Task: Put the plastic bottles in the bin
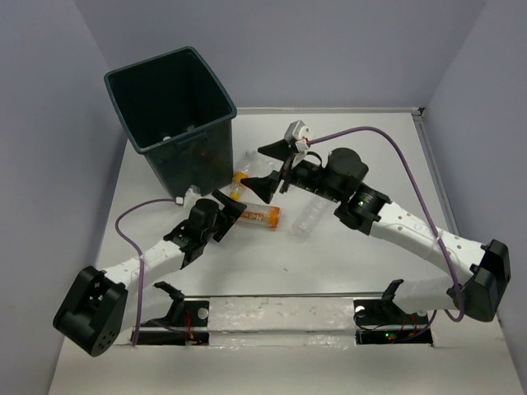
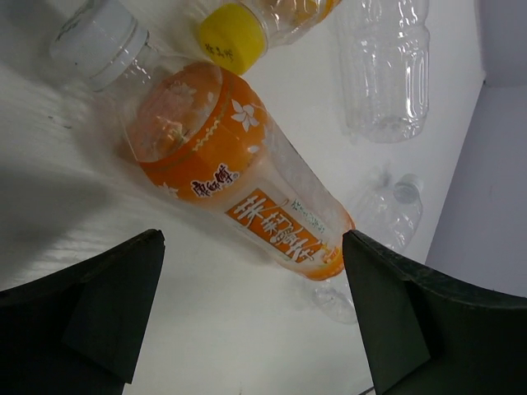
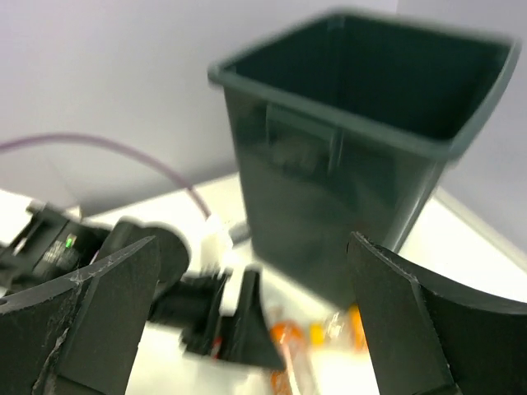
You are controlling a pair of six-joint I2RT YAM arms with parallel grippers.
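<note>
White table [image 1: 329,271] between pale walls. In front of the bin [image 1: 191,156], the left gripper [image 2: 251,240] hangs with jaws wide over a lying bottle [image 2: 239,181] whose orange label bears white Chinese characters. A yellow-capped bottle [image 2: 230,37] lies nearer the bin. The right gripper [image 3: 254,240], jaws wide and empty, hangs by the bin's right side.

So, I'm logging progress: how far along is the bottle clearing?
Done: unclear; the dark green plastic bin shows only a pale glint inside. In hand: nothing gripped; the left hand is open over the orange-labelled plastic bottle, the right hand open near the bin. Left: that bottle, the yellow-capped bottle and two clear bottles lie on the white table.
</note>
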